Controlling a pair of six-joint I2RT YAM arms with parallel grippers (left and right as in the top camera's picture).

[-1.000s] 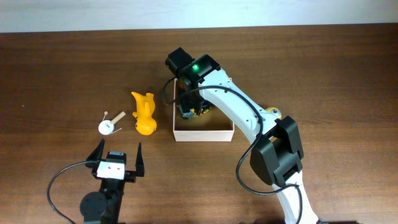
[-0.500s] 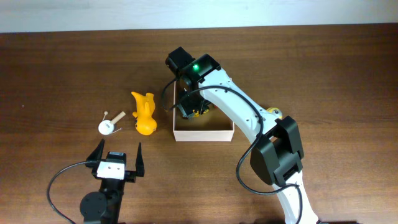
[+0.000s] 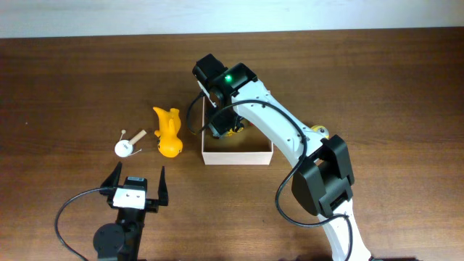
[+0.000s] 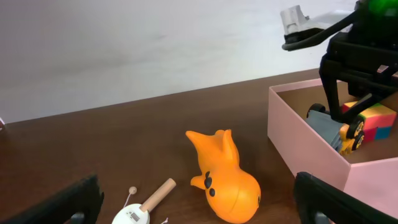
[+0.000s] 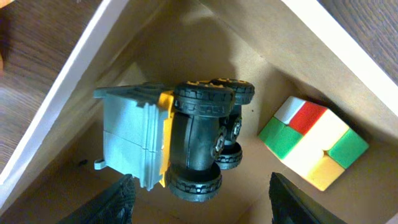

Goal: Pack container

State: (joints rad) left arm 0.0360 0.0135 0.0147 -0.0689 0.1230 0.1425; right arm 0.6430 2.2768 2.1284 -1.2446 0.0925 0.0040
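Observation:
The container (image 3: 239, 153) is a square white box with a tan inside, in the middle of the table; it also shows in the left wrist view (image 4: 292, 134) and the right wrist view (image 5: 205, 50). Inside lie a grey, yellow and black toy truck (image 5: 180, 137) on its side and a multicoloured cube (image 5: 311, 140). My right gripper (image 5: 202, 199) is open just above the truck, holding nothing. My left gripper (image 4: 199, 205) is open and empty near the table's front edge, facing an orange toy (image 4: 222, 177) and a small white and wood toy (image 4: 140, 208).
The orange toy (image 3: 168, 133) lies left of the container. The white and wood toy (image 3: 127, 144) lies further left. The right arm (image 3: 290, 138) reaches over the container's right side.
The right gripper has stayed just above the truck, which stays in the container. The left arm has not moved.

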